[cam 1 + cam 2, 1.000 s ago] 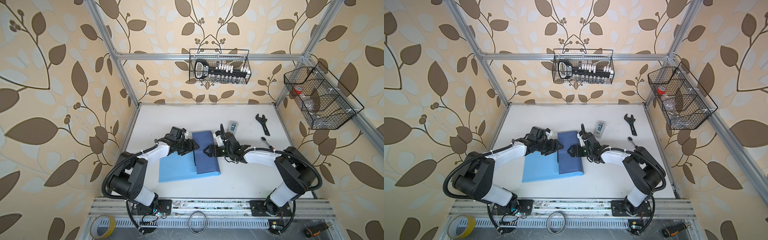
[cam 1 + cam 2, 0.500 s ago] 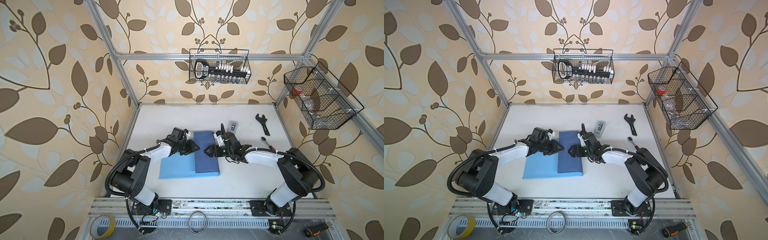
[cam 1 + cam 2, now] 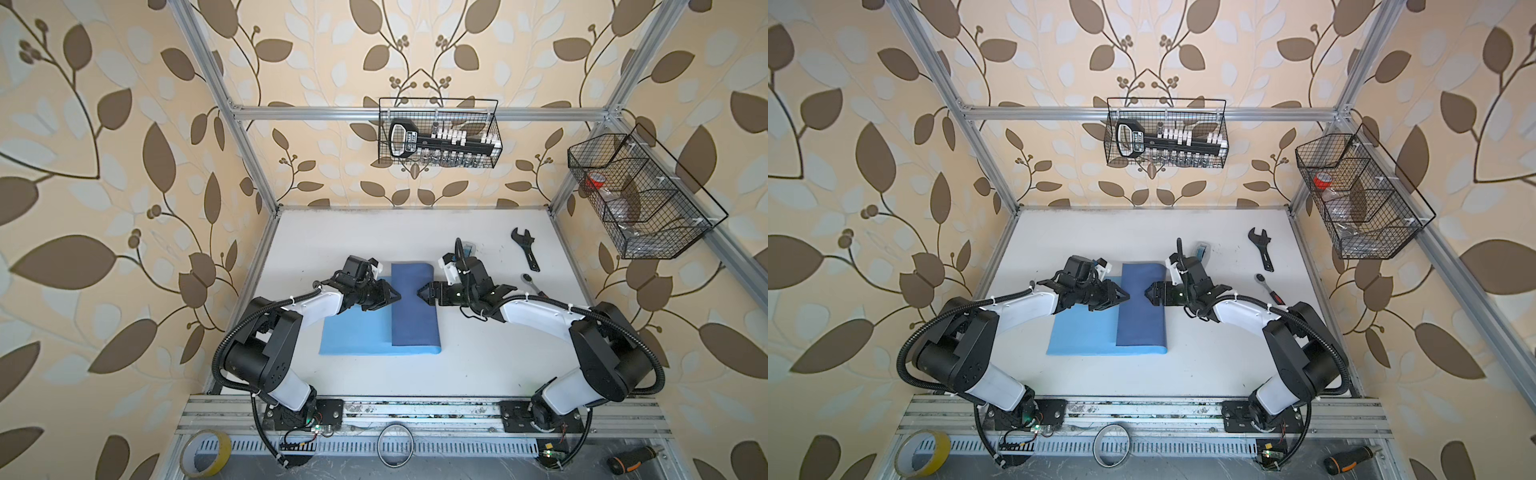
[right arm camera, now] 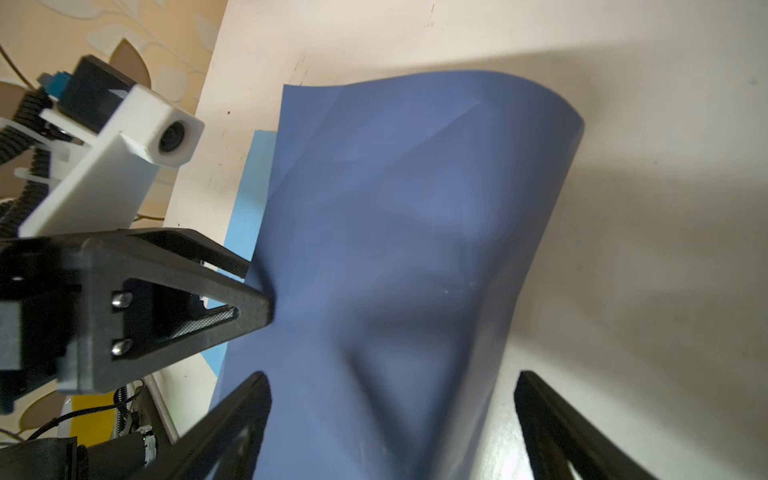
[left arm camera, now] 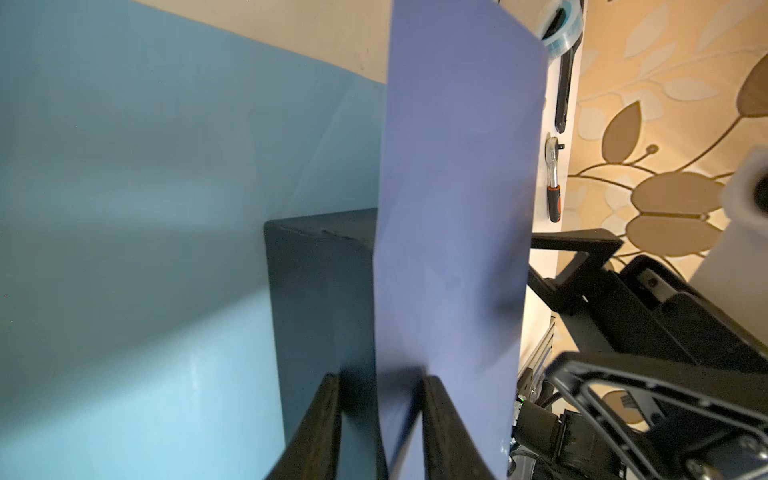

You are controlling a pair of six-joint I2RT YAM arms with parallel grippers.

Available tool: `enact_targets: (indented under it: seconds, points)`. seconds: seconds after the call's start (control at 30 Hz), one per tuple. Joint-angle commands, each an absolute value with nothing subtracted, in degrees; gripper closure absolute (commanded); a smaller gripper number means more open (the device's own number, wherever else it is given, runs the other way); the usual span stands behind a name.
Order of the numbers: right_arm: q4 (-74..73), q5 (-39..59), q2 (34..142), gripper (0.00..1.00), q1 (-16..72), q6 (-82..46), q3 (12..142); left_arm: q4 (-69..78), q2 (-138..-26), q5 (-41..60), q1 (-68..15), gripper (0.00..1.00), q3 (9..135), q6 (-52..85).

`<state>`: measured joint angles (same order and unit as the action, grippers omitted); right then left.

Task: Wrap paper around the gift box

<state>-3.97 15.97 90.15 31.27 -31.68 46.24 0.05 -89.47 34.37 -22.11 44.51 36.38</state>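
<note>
The paper (image 3: 357, 336) (image 3: 1079, 336) lies light blue on the table, with its darker flap (image 3: 413, 320) (image 3: 1140, 320) folded over the gift box. Both top views hide the box. In the left wrist view a black corner of the box (image 5: 320, 291) shows beside the flap (image 5: 457, 187). My left gripper (image 3: 397, 296) (image 3: 1126, 296) (image 5: 380, 382) rests at the flap's free edge. Its jaws are narrow, with a gap that the paper's edge runs through. My right gripper (image 3: 419, 291) (image 3: 1147, 292) (image 4: 392, 415) faces it over the flap (image 4: 395, 228), wide open and holding nothing.
A tape dispenser (image 3: 468, 249), a black wrench (image 3: 525, 249) and a ratchet (image 3: 534, 284) lie behind and to the right of the right arm. Wire baskets hang on the back wall (image 3: 438, 133) and the right wall (image 3: 640, 195). A yellow tape roll (image 3: 205, 453) lies at the front rail.
The left gripper's jaws have narrowed a lot at the flap's edge. The right gripper has drawn back slightly to the right and stays wide open.
</note>
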Motion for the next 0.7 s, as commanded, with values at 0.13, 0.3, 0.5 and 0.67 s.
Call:
enact_targets:
  seconds: [0.13, 0.3, 0.5, 0.67]
  points:
    - [-3.04, 16.07, 93.32, 0.15, 31.75, -30.37, 46.92, 0.14, -90.57, 36.63, -23.33, 0.8, 42.72, 38.57]
    - [-2.12, 13.75, 93.34, 0.18, 32.37, -29.79, 46.0, 0.73, -90.99, 36.18, -23.55, 0.79, 43.13, 39.03]
    - [-1.93, 12.13, 93.74, 0.18, 33.26, -29.71, 45.35, -0.69, -88.27, 33.21, -23.56, 0.52, 43.76, 39.15]
    - [-2.18, 11.54, 93.69, 0.17, 33.93, -30.06, 45.35, -2.62, -87.48, 33.82, -23.94, 0.33, 44.55, 38.44]
